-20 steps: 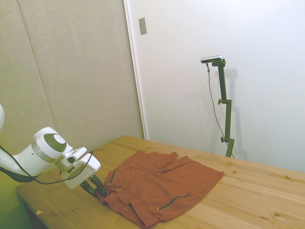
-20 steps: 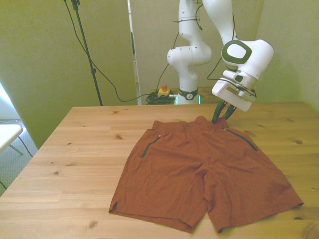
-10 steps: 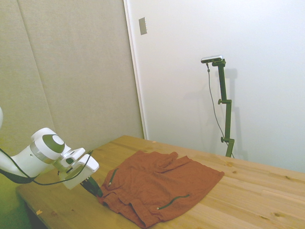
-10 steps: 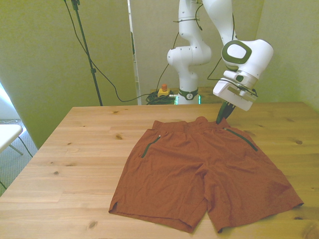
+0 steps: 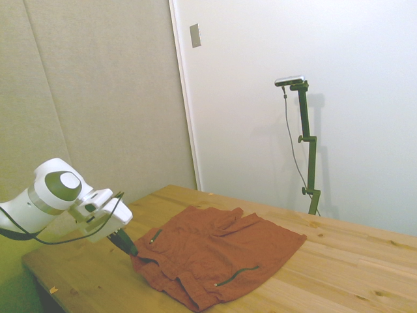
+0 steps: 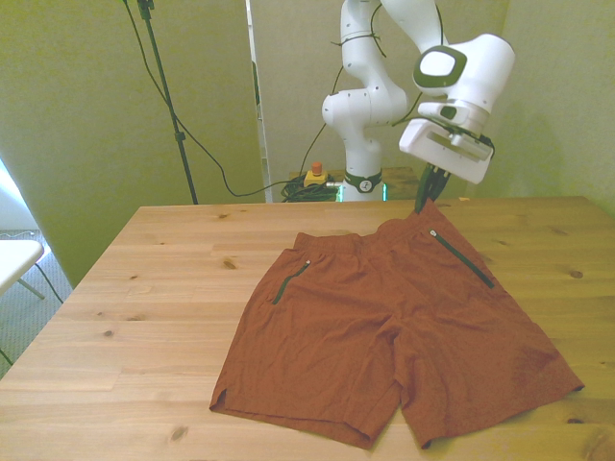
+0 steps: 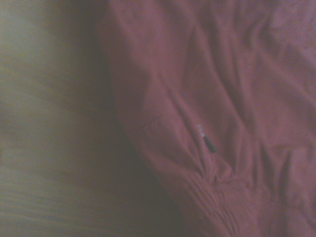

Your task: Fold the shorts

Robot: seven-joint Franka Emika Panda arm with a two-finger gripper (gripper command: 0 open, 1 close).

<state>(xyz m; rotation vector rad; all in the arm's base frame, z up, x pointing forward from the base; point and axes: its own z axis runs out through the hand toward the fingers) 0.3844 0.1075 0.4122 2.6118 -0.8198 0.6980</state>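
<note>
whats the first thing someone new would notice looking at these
Most striking are the rust-red shorts spread across the middle of the wooden table, legs toward the near edge in the front view. Next is the white arm's end effector, shut on the waistband corner at the front view's right and holding it raised off the table. Dark zip pocket slits stand out against the fabric.

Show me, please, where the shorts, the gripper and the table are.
shorts (image 6: 384, 327): front view, middle of the fabric.
gripper (image 6: 427, 204): front view, fingertips at the waistband.
table (image 6: 163, 288): front view, bare wood toward the front view's left.
</note>
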